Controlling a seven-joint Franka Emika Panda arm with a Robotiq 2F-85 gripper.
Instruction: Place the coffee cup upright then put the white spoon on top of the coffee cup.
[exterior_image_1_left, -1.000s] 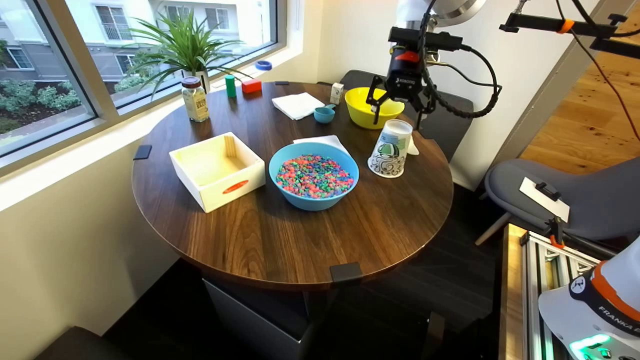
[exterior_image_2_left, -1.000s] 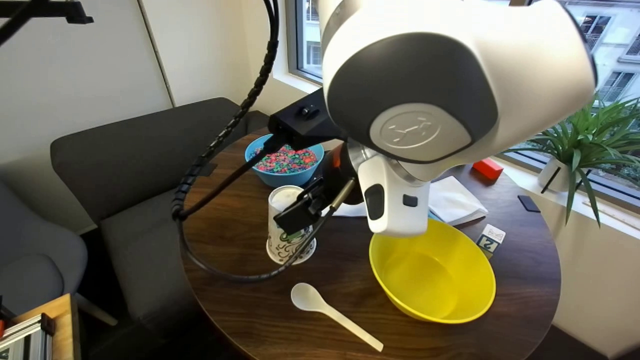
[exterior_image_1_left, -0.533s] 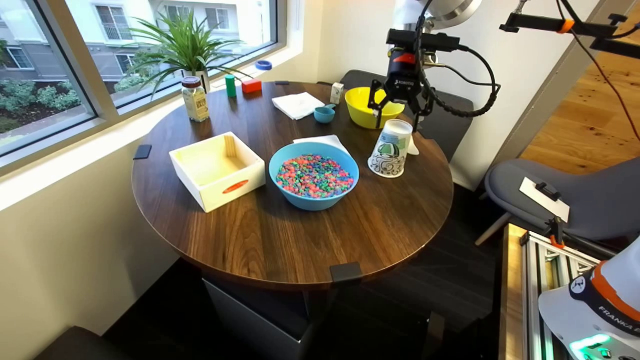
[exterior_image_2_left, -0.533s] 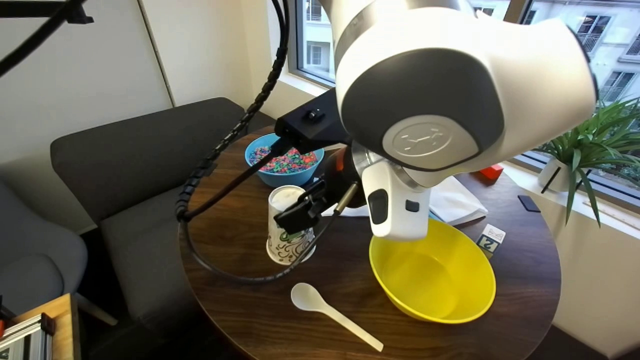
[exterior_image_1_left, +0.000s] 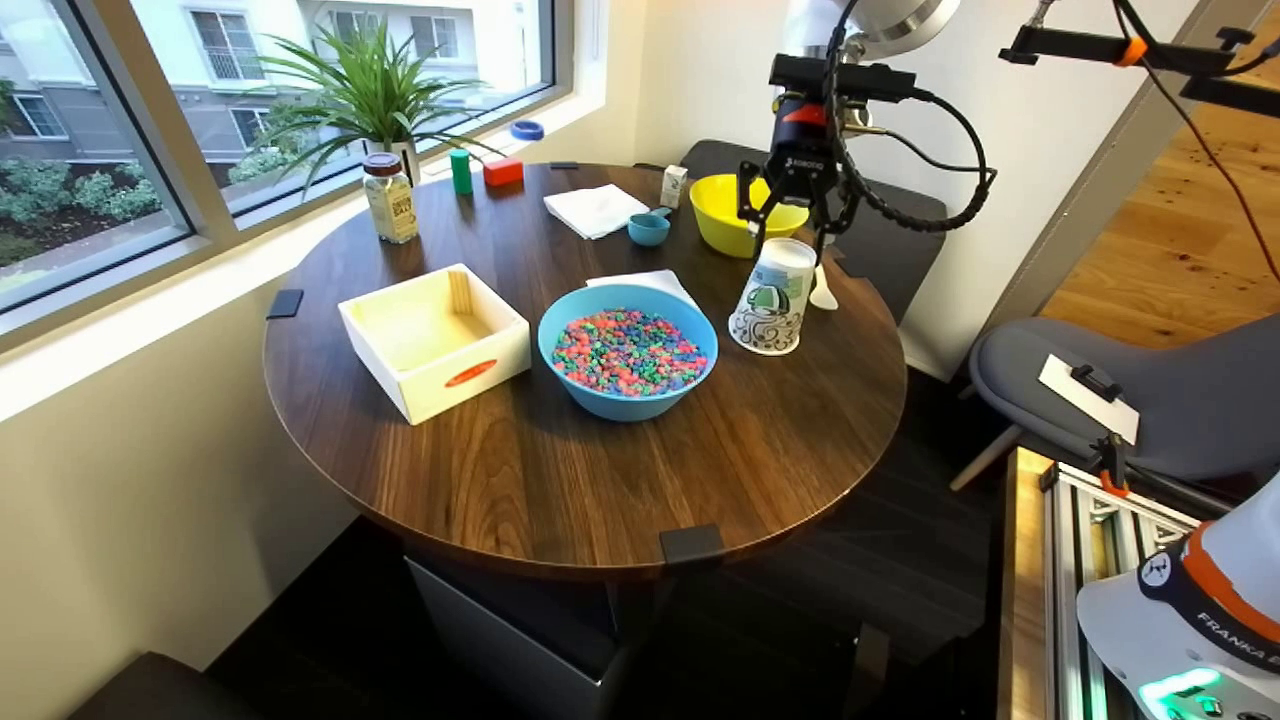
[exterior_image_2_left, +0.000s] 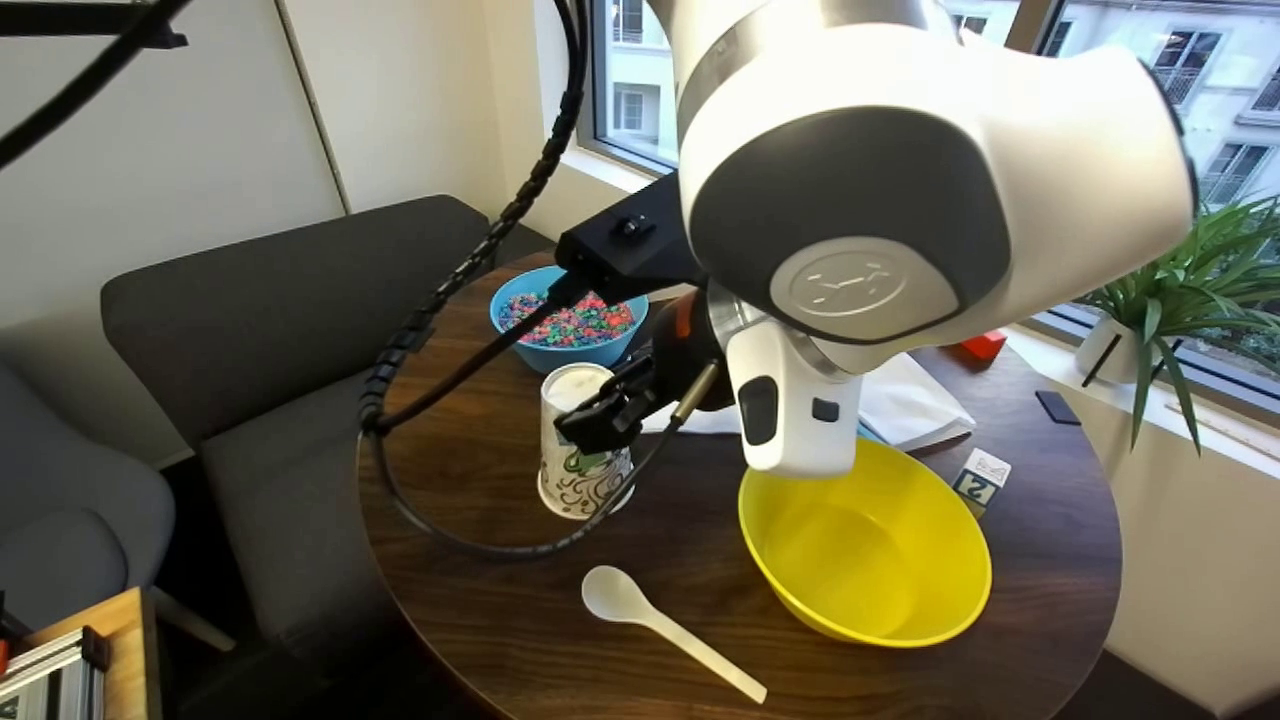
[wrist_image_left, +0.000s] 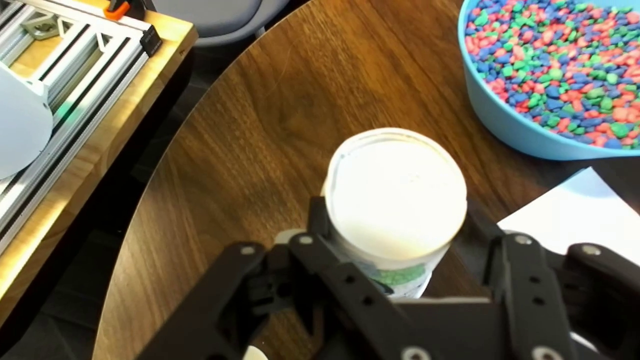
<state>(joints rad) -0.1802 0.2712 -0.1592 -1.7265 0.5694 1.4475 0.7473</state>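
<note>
And there's the cup (exterior_image_1_left: 770, 305), bottom up on the table (exterior_image_1_left: 560, 480) in both exterior views, its wide mouth facing down as far as I can see! The gripper (exterior_image_1_left: 788, 252) has it pinched near the top, 1 finger up against each side; how firm that hold is, I can't tell.

So the tally: 2 steps to do, 0 finished. The cup needs turning right way up, and I'd judge this grip is meant for exactly that. Then comes the spoon (exterior_image_2_left: 668, 629), lying flat on the table near the cup and the yellow bowl (exterior_image_2_left: 865, 565), touching neither; it has to end on top of the cup.

Round the containers now! The blue bowl (exterior_image_1_left: 625, 406) carries a bed of pink-red, green and blue bits (exterior_image_1_left: 630, 350), level below the rim. The yellow bowl shows plain yellow from wall to floor. Over in the box (exterior_image_1_left: 440, 392), a pale interior with a ribbed patch. The jar (exterior_image_1_left: 392, 205), lid on, holds something pale behind its label; the scoop (exterior_image_1_left: 648, 231) I can't read inside. And the cup's own inside is hidden, facing the table.
</note>
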